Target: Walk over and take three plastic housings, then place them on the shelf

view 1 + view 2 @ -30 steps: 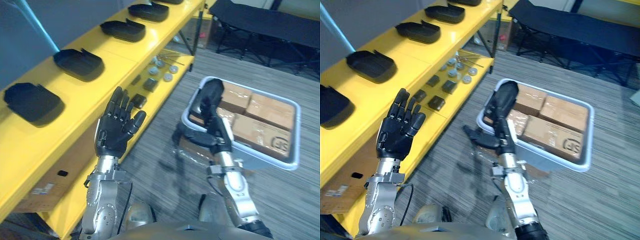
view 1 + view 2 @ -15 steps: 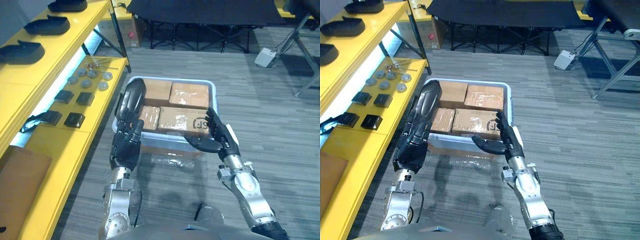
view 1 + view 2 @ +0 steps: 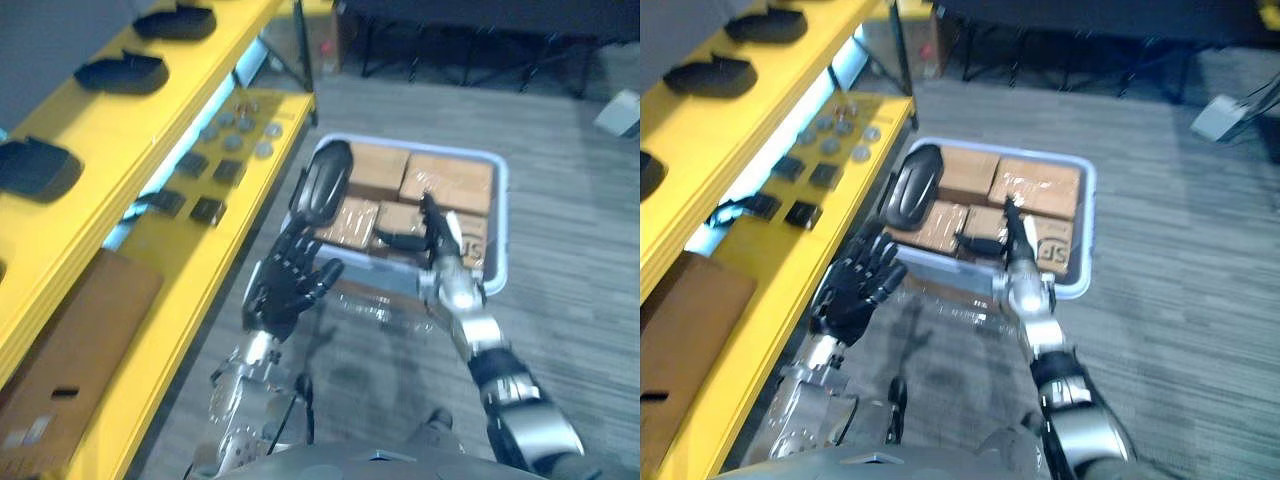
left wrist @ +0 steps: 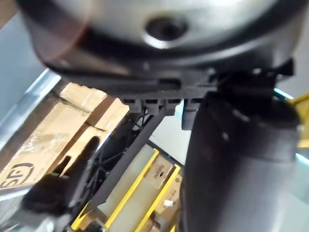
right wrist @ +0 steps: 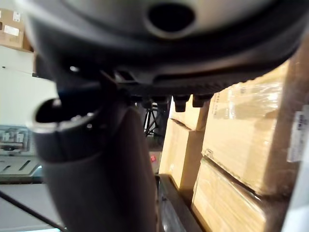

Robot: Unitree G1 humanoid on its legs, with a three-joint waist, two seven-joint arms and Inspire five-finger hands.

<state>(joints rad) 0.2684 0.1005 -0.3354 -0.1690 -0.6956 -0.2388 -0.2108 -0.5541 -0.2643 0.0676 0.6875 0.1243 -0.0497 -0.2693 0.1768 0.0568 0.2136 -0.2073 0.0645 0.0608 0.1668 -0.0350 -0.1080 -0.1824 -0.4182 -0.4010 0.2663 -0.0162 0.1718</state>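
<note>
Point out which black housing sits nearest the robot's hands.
The housing propped in the white bin's left end, on the cardboard boxes, just past the left hand. The other housings lie farther off, in a row on the yellow shelf.

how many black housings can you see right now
4. On the yellow shelf: far housing, middle housing, near housing. Fourth housing leans in the bin, left end. More may be out of frame.
</note>
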